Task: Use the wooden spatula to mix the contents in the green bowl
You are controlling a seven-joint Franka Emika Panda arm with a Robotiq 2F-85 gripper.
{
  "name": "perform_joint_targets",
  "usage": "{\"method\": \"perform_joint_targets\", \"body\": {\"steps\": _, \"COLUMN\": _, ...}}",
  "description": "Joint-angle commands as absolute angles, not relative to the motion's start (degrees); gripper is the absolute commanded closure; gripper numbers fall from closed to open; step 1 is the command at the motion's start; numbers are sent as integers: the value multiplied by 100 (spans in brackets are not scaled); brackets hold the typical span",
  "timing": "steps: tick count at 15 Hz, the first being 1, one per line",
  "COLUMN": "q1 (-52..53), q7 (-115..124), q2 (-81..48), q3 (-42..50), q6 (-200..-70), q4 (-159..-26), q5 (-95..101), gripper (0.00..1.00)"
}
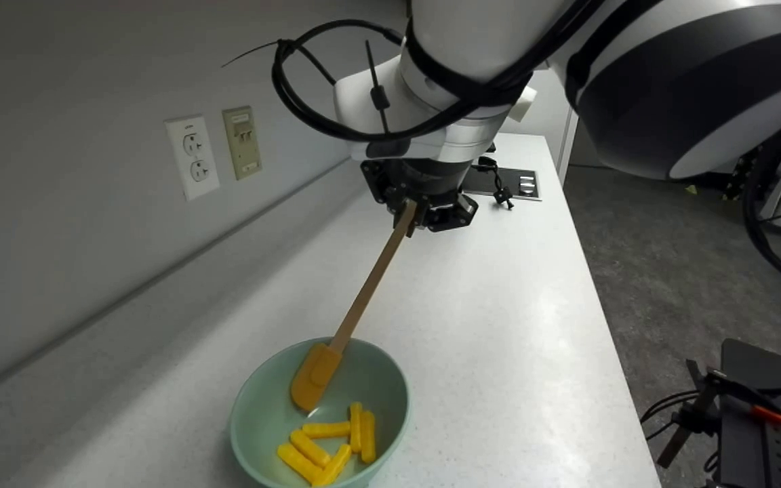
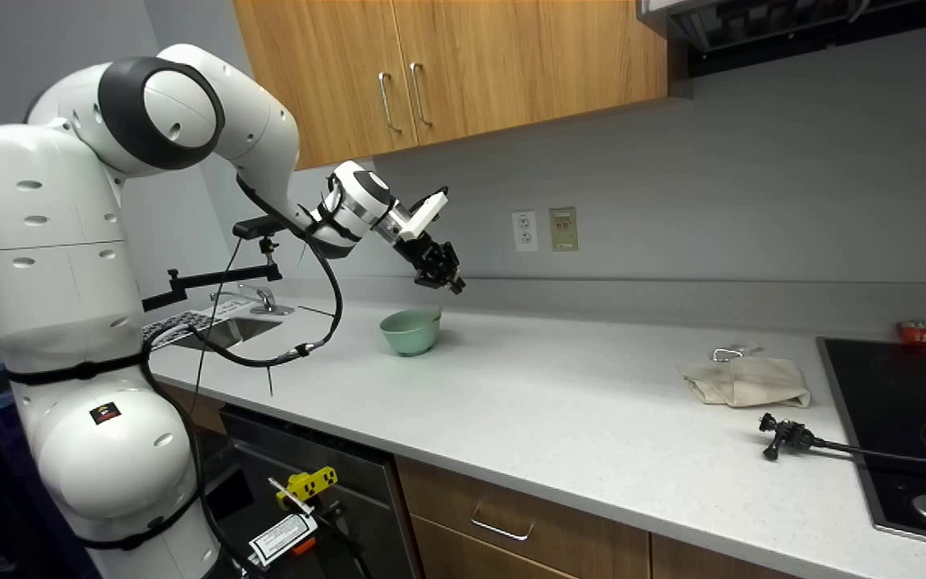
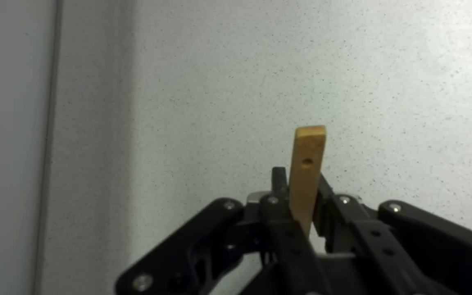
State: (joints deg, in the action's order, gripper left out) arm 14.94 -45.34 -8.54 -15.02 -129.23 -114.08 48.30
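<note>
The wooden spatula (image 1: 371, 279) has a long tan handle and a wider orange-tan blade. My gripper (image 1: 409, 215) is shut on the handle near its end, and the spatula slants down into the green bowl (image 1: 244, 407). The blade is inside the bowl by its far wall, apart from the yellow pieces (image 1: 326, 430), which lie on the bottom. In the wrist view the handle end (image 3: 306, 172) stands between the fingers (image 3: 302, 192); the bowl is out of view there. In an exterior view the bowl (image 2: 410, 338) stands below the gripper (image 2: 455, 281), and its contents are hidden.
The bowl stands on a white counter (image 1: 485, 339) beside a grey wall with outlets (image 1: 192, 157). A sink (image 2: 238, 331) lies at one end. A folded cloth (image 2: 748, 382), a black clamp mount (image 2: 788, 434) and a stovetop (image 2: 905, 402) are at the other. Wooden cabinets (image 2: 511, 64) hang above.
</note>
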Motion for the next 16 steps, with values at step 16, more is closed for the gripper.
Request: {"method": "perform_joint_targets", "body": {"steps": 16, "q1": 1689, "q7": -4861, "q2": -988, "q3": -1756, "q6": -11619, "q4": -10754, "q5": 3697, "gripper": 96}}
